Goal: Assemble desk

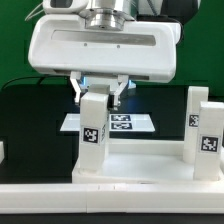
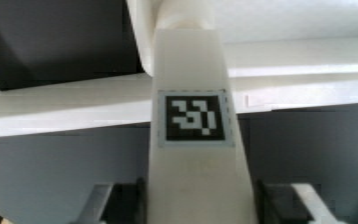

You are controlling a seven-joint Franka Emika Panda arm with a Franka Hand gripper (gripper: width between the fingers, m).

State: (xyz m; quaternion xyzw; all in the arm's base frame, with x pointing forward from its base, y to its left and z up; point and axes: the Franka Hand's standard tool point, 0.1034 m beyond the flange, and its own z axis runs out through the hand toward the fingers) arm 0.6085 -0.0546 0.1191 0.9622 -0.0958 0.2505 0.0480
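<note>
Desk assembly, leg-fitting step. The tabletop (image 1: 130, 168) lies flat along the near edge of the table, its raised rim facing up. A tagged white leg (image 1: 93, 140) stands upright at a socket toward the exterior view's left; a second leg (image 1: 204, 132) stands upright at the exterior view's right, well apart from the first and free of the arm.

The gripper (image 1: 99, 92) hangs directly above the left leg, its fingers (image 1: 79, 90) straddling the leg's top end. In the wrist view the leg (image 2: 194, 110) runs down the middle of the frame, tag toward the camera, with the two fingertips (image 2: 300, 198) on either side. The jaws stand narrow about the leg; whether they press it firmly or only bracket it cannot be told, though contact at the top looks likely.

Behind the leg, the marker board (image 1: 118, 122) lies flat on the dark table (image 1: 30, 110), just beyond the tabletop's far rim.

The step in hand appears to be seating or screwing this leg into its corner socket. To do it well, the leg should be kept vertical and centred on the socket, with any turning made about the leg's own axis so that the tabletop is not dragged sideways. A light downward push helps the joint engage; a tilted leg would probably bind. The grip should be released only once the leg stands firm unaided.
</note>
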